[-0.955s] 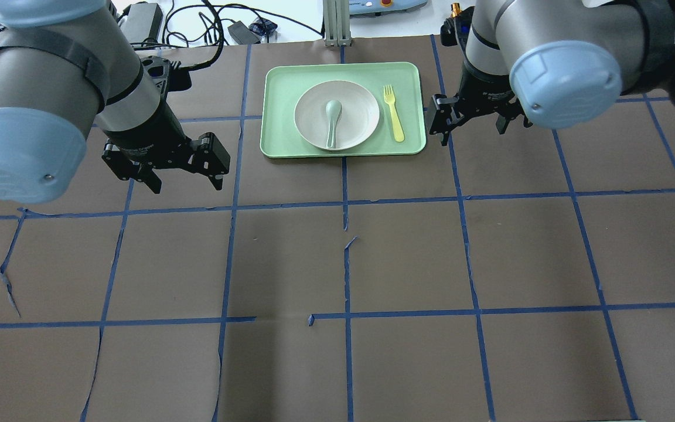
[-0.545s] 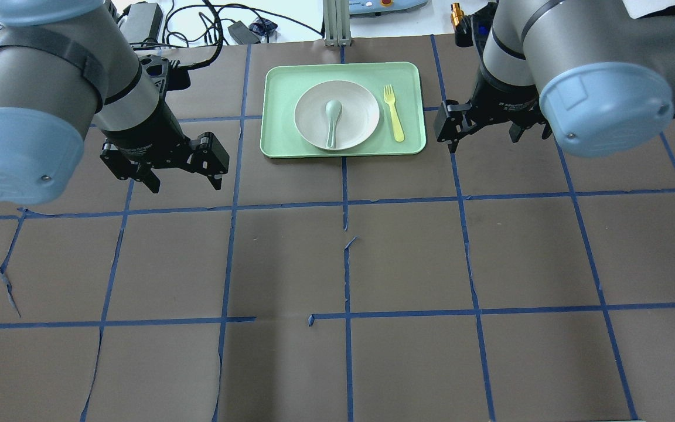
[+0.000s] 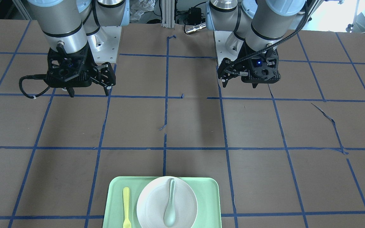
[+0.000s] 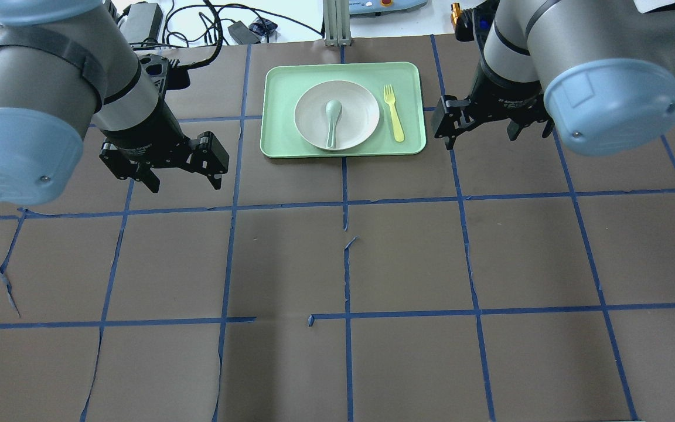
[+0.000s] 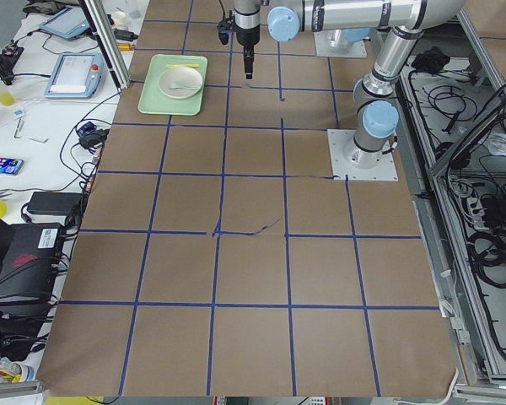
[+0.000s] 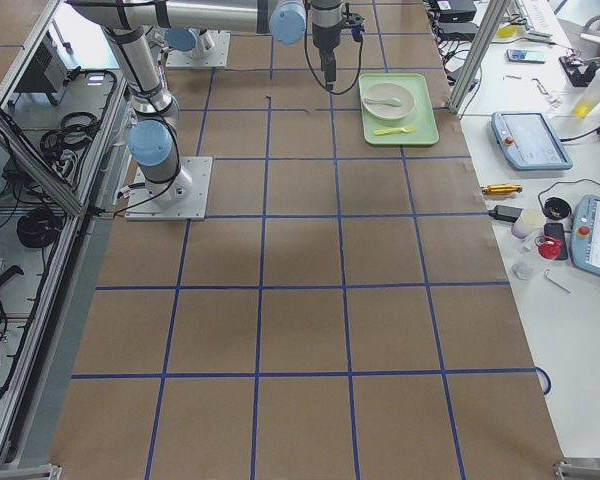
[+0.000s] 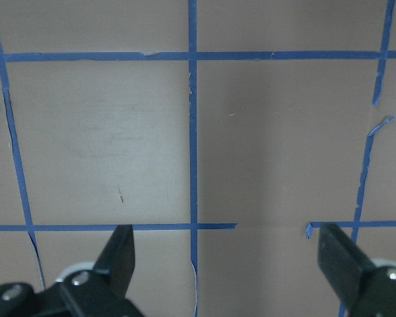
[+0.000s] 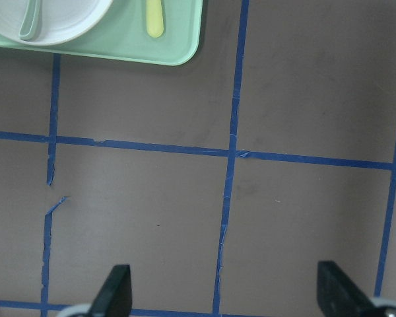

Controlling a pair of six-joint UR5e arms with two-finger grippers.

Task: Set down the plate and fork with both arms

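Right gripper (image 4: 481, 139) raised a little, away from the mint-green tray (image 4: 282, 111), fingers spread wide, your left gripper (image 4: 186, 186) wide too (both empty), plate (image 4: 356, 114) and yellow fork (image 4: 394, 114) apart on that tray, mid counter edge opposite the robot, spoon (image 4: 331, 121) on plate.

Round off-white plate (image 4: 362, 111): shallow, plain, flat on the mint-green tray (image 4: 279, 105), far middle of the surface (image 4: 337, 264). A pale green spoon (image 4: 331, 120) lies in it. Slim yellow fork (image 4: 394, 114): flat on the tray, just right of the plate, not touching, tines pointing far.
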